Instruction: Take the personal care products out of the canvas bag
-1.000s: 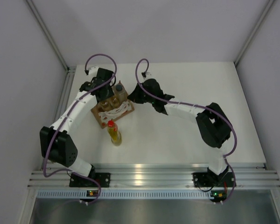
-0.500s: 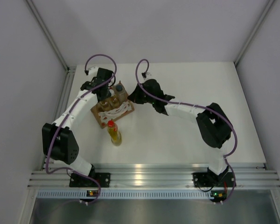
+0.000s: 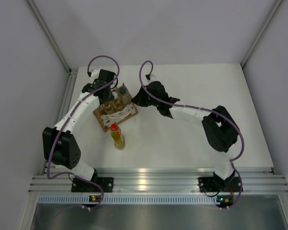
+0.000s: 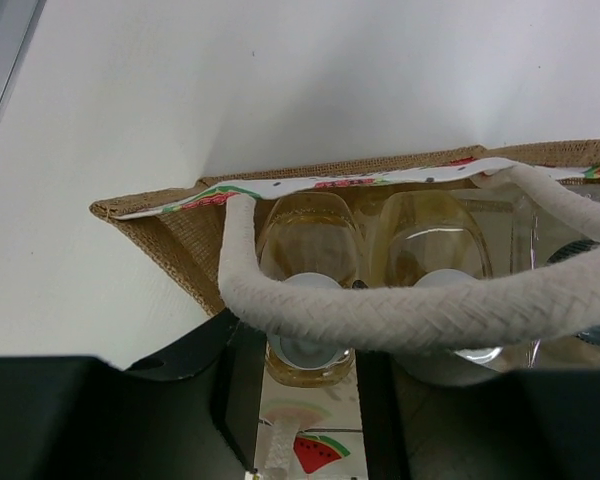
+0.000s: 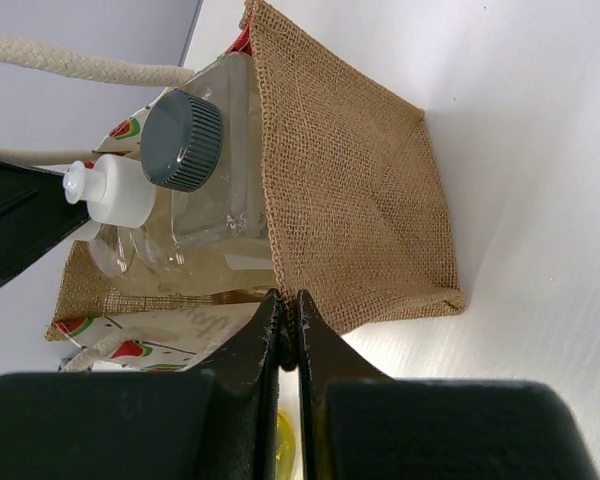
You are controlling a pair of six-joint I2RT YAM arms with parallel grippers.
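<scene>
The white rope handle (image 4: 400, 310) could catch the white-capped amber bottle (image 4: 302, 235) in the left claw (image 4: 310, 350) (squeezing or not, I cannot tell), though the right claw (image 5: 288, 305) pinches the tan canvas bag (image 5: 350, 200).

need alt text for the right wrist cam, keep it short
The right gripper, fingers closed together, appears to pinch the rim of a tan canvas bag on a white table. A clear bottle with a dark grey cap and a white-capped amber bottle stick out of the bag's mouth.
</scene>
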